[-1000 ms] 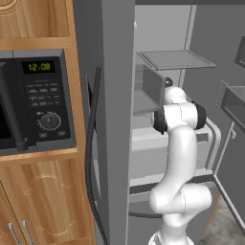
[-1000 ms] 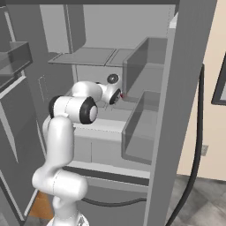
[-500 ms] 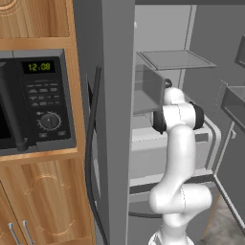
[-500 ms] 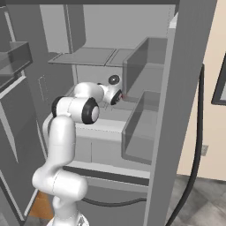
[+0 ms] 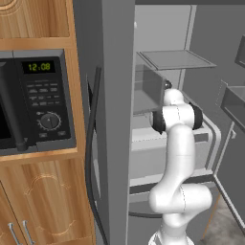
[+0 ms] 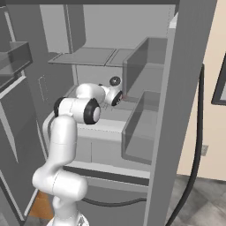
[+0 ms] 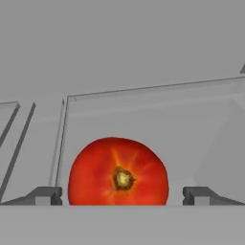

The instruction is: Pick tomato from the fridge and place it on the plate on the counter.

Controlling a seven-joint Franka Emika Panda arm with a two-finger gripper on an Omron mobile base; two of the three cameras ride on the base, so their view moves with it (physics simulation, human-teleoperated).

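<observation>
Inside the fridge [image 5: 119, 119], the arm reached over a grey shelf [image 6: 95, 126]. Seen from the hand, the tomato [image 7: 118, 171] sat between the wide-spread gripper [image 7: 122, 195] tips, its stem scar facing out; the right base camera caught only a red speck.

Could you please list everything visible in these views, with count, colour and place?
tomato: one, red, on a fridge shelf between the fingertips.
fridge: one, grey, open, with shelves and translucent bins.
fridge handles: two, black, one on each open door.
microwave: one, black, green clock, in the wooden cabinet left of the fridge.
wooden cabinet: one, brown, below the microwave.
gripper: one, dark fingertips apart either side of the tomato.
arm: one, white, reaching into the fridge.
</observation>
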